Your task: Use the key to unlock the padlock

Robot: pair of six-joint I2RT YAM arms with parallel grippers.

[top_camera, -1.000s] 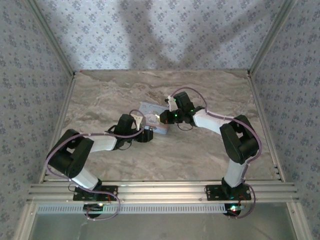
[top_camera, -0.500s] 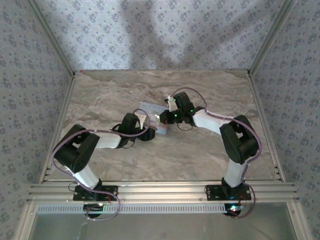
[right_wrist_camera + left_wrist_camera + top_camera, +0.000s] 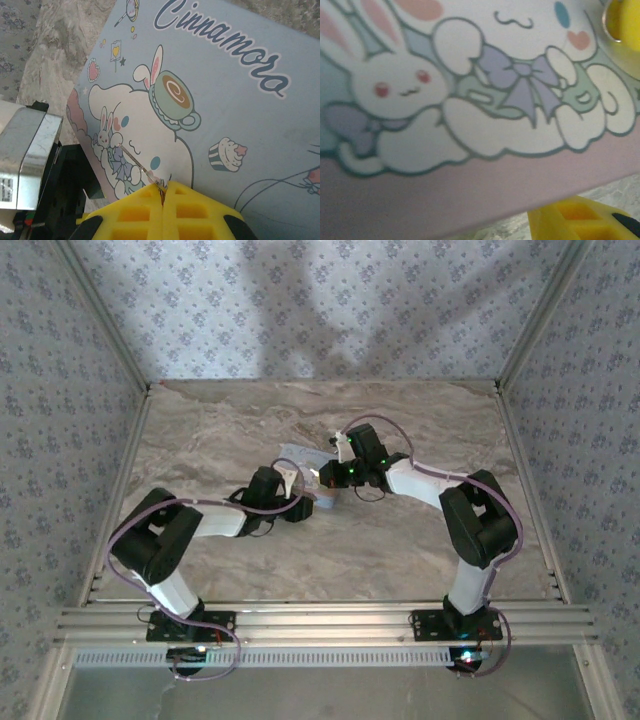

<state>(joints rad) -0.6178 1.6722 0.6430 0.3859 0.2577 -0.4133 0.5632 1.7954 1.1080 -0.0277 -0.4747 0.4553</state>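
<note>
Your right hand (image 3: 163, 192) has its yellow fingers pressed together. A thin pale sliver, which I take for the key (image 3: 142, 167), sticks out from between their tips and slants across the lid of the pale blue cartoon tin (image 3: 240, 115), its far end near the small printed rabbit. Your left hand (image 3: 291, 483) sits at the tin's near-left edge, just beside the right one. In its wrist view one yellow finger (image 3: 580, 222) shows below the tin's pinkish side wall, but I cannot tell whether that hand is clamped on the tin or merely alongside it. I judge you are in the approach step: the key is gripped but not yet in the lock. The next move calls for a slow, fine alignment of the key's free tip with the padlock's keyway, with the tin kept from sliding. The sliver looks pinched by little of its length, so a sideways push against the lid could twist it between the pads. Both arms reach in over the middle of the grey-brown marbled surface (image 3: 420, 540). It is walled on three sides by panels with a small blue floral print (image 3: 60, 390), with aluminium posts (image 3: 103, 315) in the corners and a slotted aluminium rail (image 3: 320, 622) along the near edge where the bases are bolted.
</note>
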